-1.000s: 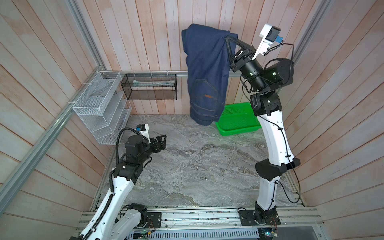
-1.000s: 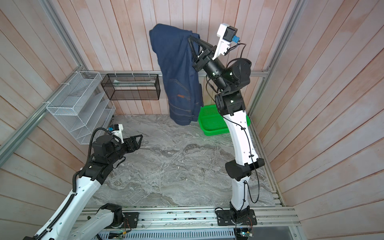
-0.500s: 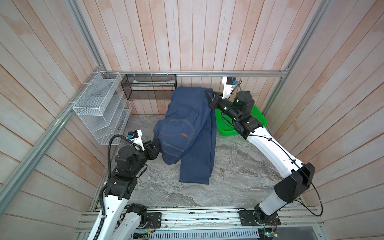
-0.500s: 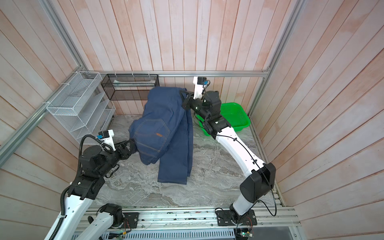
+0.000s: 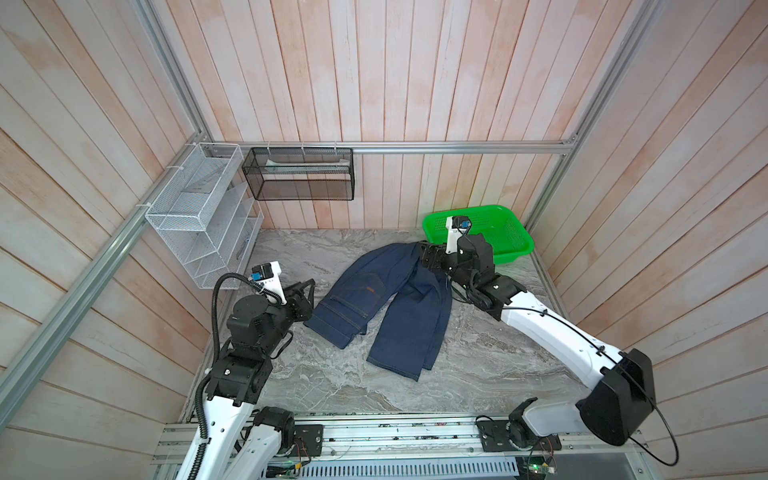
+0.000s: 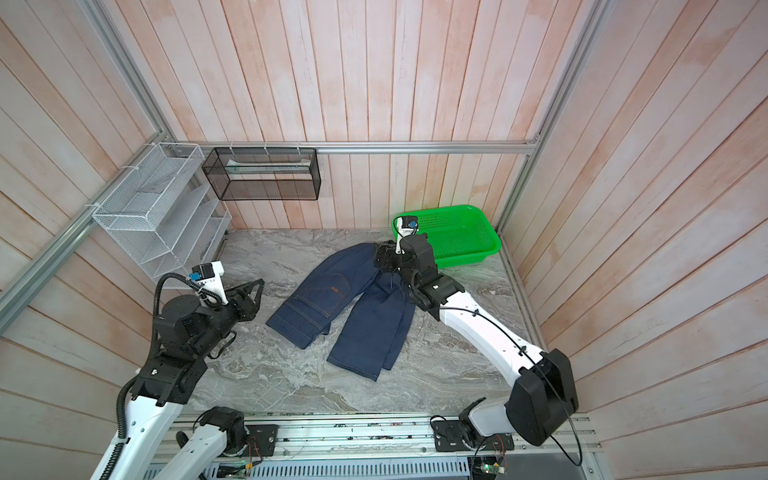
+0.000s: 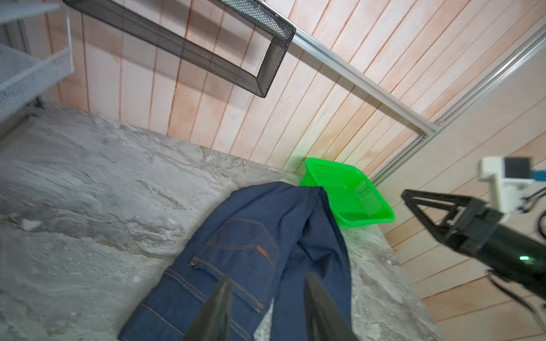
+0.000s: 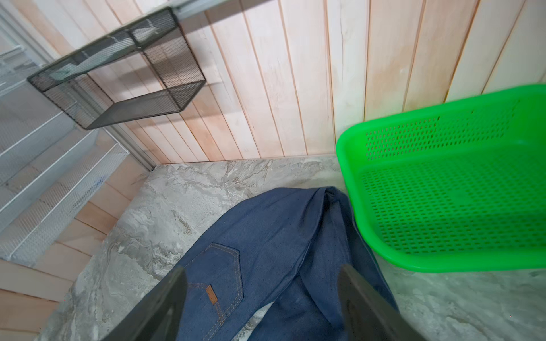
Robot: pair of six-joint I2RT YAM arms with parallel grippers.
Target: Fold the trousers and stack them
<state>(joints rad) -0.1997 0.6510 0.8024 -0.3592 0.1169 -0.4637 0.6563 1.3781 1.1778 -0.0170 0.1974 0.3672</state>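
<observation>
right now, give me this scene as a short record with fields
jeans: dark navy, lying on the marble tabletop, bent into a V, back pocket up
left gripper: open, beside the waist end, holding nothing
right gripper: open, over the bend of the jeans
green basket: far right corner, beside the bend
wall storage: black mesh shelf, white wire rack

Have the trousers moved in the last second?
Yes. The trousers dropped from high before the back wall onto the table, now lying just left of the green basket.
</observation>
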